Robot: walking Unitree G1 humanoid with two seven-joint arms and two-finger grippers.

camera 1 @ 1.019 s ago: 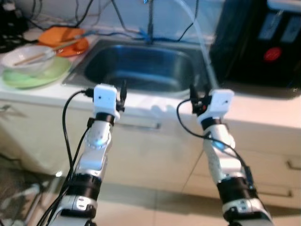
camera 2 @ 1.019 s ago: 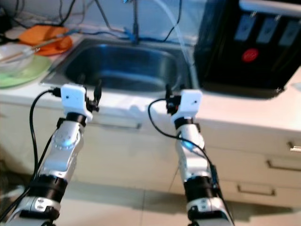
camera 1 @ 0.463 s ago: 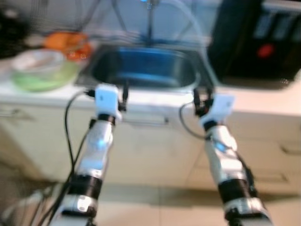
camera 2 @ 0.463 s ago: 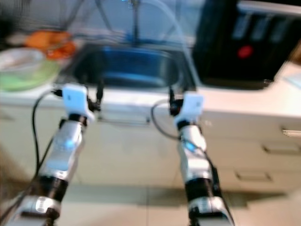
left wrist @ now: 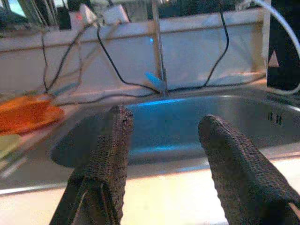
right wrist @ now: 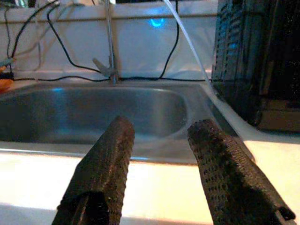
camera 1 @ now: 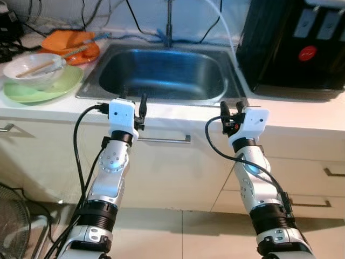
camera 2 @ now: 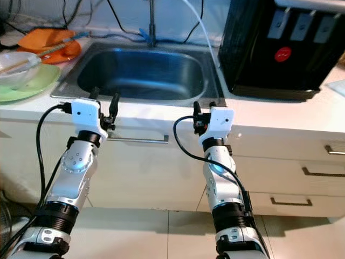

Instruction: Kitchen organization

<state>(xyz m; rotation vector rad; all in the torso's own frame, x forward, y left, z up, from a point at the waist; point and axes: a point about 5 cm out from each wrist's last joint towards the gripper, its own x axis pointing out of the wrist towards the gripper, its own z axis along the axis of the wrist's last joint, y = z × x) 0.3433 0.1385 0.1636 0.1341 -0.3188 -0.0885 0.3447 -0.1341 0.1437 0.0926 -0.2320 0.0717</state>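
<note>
A large black boxy appliance with a round red badge [camera 1: 308,53] stands at the upper right of the frame on the pale worktop [camera 1: 302,113]. Cream cabinet drawers with slim metal handles [camera 1: 328,172] run below it. A round grey fan grille [camera 1: 13,234] sits at the lower left on the tiled floor [camera 1: 178,237].

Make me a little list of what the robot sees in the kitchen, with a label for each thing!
Sink: steel sink set in the counter, straight ahead
Tap: thin tap behind the sink
Dishes: clear bowl on a green plate, orange plate behind, all left of the sink
Black machine: black box right of the sink
Left gripper: left gripper open, at the counter's front edge
Right gripper: right gripper open, at the counter's front edge
Below: cupboard handle
</note>
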